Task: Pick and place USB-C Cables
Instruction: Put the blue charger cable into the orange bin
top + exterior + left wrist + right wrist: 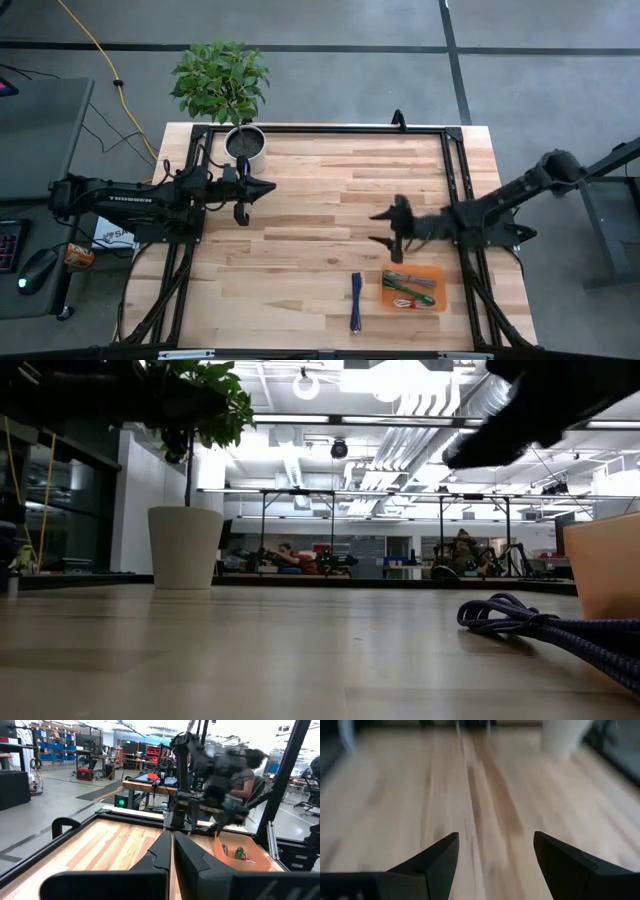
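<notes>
The right gripper [384, 228] hovers empty above bare wood with fingers spread, probably ready for the dark blue cable [355, 301] lying beside the orange tray [434, 272] of other cables, while the left gripper [268, 187], fingers together, waits near the plant pot [245, 142].

Smooth wood table [300, 200], braided blue cable [560, 628]

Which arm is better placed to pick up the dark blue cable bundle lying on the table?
The right, probably. The right gripper hangs open above the wooden table, near the dark blue cable bundle and the flat orange tray. The left gripper is shut and waits farther away, beside the white plant pot.
</notes>
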